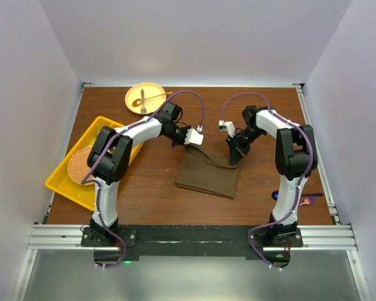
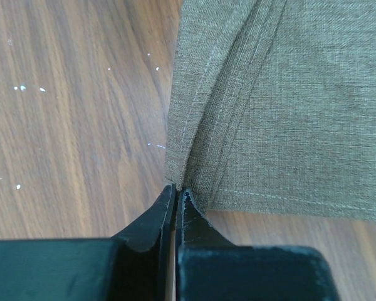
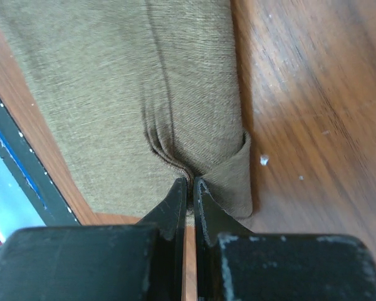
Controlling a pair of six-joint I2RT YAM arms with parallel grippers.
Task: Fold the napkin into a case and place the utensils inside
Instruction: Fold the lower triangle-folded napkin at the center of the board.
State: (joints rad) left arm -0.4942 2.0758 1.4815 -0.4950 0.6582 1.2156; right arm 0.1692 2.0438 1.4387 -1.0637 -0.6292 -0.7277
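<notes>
Left fingers and right fingers each clamp shut on a far napkin corner. Napkin lies partly folded mid-tabletop. Case unformed. Two utensils on plate; none inserted.

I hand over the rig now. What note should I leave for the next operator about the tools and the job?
Left tool: shut on the napkin, at its far left corner.
Right tool: shut on its far right corner.
Napkin lies mid-table, partly folded; no case yet.
Two utensils lie on the yellow plate, far left.
To do: finish folding, put utensils inside.
</notes>
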